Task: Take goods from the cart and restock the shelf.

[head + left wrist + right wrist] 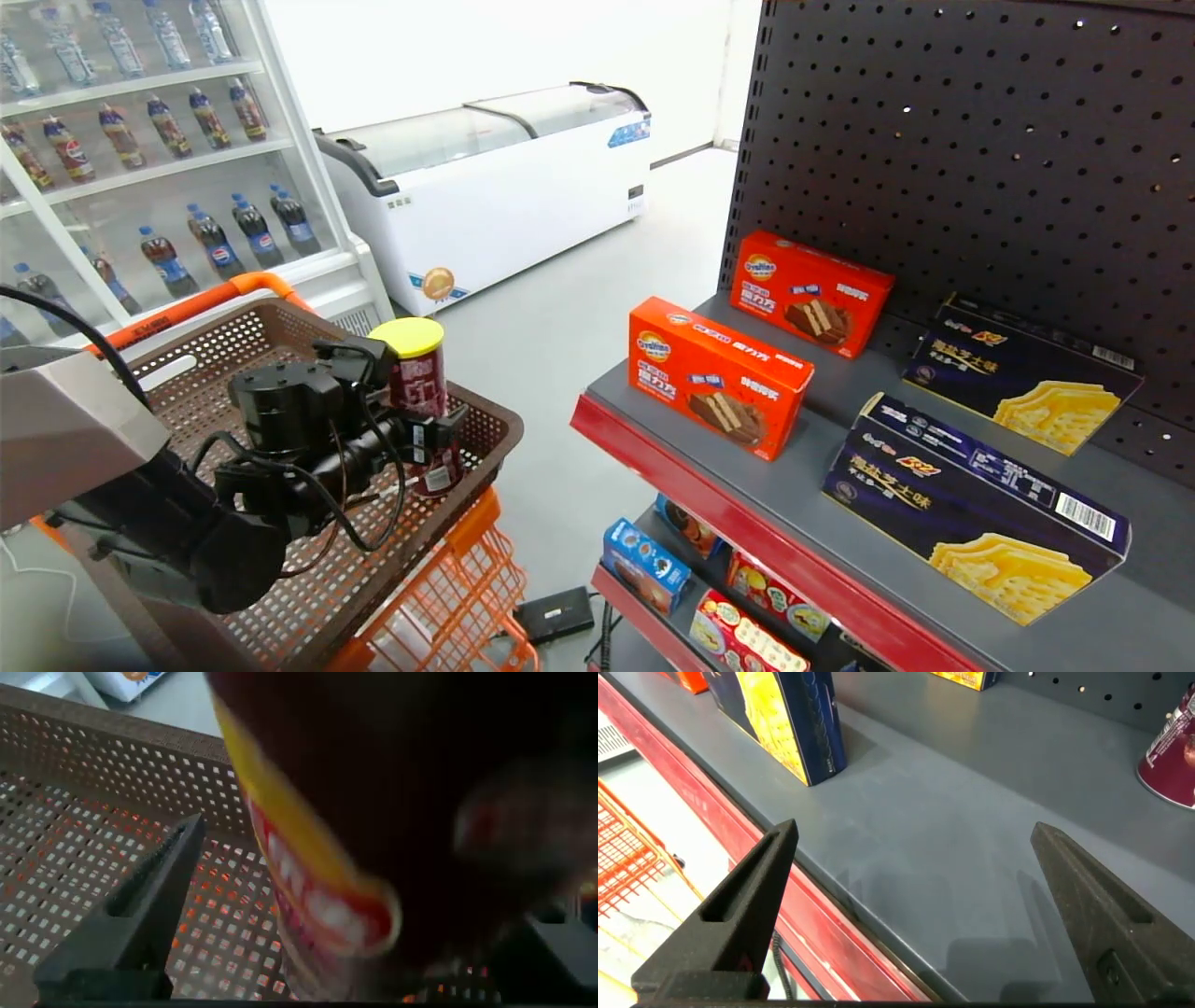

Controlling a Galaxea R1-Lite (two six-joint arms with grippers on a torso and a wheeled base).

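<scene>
Lower left of the head view, the left hand [434, 441] is closing on a yellow-lidded can [420, 378] with a dark red label, one finger on each side of its lower body. The can is in the near right corner of the brown basket [233, 327] that sits on top of the orange cart [448, 597]. Its base rests on the basket floor.

The can stands upright. Its long axis runs vertically, with the yellow lid at the top and the label facing the camera. The hand meets it from the side, across that axis, which will probably keep the can level and let it be set down on its base.

The left wrist view shows the can [374, 812] looming very close, with the basket's perforated wall [75, 784] behind it.

Right of centre in the head view is the grey shelf [840, 411] with a red front edge, well apart from the cart. Two orange wafer boxes [719, 378] stand towards its left and two dark blue cracker boxes [971, 509] towards its right. All face outward, as display stock would.

The right wrist view shows the right hand [913, 833] with its fingers wide apart, holding nothing, above a bare stretch of shelf [971, 784]. This looks like a likely spot for the can.
</scene>
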